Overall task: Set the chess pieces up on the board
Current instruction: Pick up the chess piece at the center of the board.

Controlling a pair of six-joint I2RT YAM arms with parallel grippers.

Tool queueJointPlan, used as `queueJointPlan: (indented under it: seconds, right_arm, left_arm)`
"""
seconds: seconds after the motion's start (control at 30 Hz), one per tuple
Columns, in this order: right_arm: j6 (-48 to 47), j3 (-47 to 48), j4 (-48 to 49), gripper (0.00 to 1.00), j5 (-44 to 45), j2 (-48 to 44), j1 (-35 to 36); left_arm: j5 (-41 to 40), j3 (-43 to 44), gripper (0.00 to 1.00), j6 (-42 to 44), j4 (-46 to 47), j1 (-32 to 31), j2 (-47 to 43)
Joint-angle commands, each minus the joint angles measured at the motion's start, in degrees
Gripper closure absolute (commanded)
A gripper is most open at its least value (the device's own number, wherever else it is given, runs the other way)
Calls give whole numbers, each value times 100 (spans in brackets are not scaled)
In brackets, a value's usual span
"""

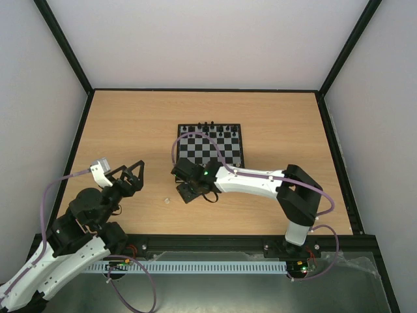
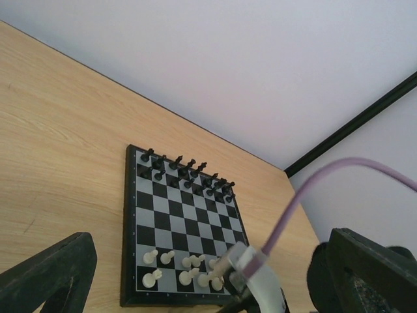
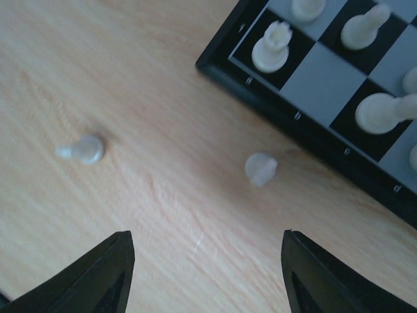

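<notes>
Hovering right gripper (image 3: 207, 264), fingers apart, over loose piece (image 3: 260, 168) beside board (image 3: 293, 134); tiny, could skid away or jam against the border on closing; left gripper (image 1: 132, 176) spread too.

The board (image 1: 215, 140) sits mid-table (image 1: 130, 130), toward the far side. Figures (image 2: 186, 171) stand along its two far rows and pieces (image 2: 189, 264) stand in its two near rows. Off its near left corner, on the table, rest a loose piece (image 3: 261, 168) just beside the edge and another piece (image 3: 81, 149) further out
</notes>
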Motion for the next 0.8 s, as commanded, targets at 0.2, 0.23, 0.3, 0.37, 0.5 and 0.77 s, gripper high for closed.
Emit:
queueJointPlan:
  seconds: [0.2, 0.23, 0.3, 0.37, 0.5, 0.77]
  right_arm:
    - [213, 947, -720, 64, 790, 987, -46]
    - [228, 982, -739, 66, 789, 1025, -63]
    - [282, 1057, -779, 67, 785, 1103, -89]
    - [323, 1129, -864, 68, 838, 1169, -116]
    - [409, 1197, -990, 68, 938, 1228, -137]
    - [450, 1229, -997, 72, 909, 1406, -192]
  left_arm:
    - [109, 90, 1, 10, -67, -14, -173]
    - [110, 91, 1, 10, -70, -15, -187]
    - [127, 83, 1, 14, -67, -15, -201]
    - [143, 78, 1, 23, -61, -15, -210]
    - [176, 85, 0, 45, -49, -15, -225]
    - [232, 74, 1, 75, -33, -15, -259]
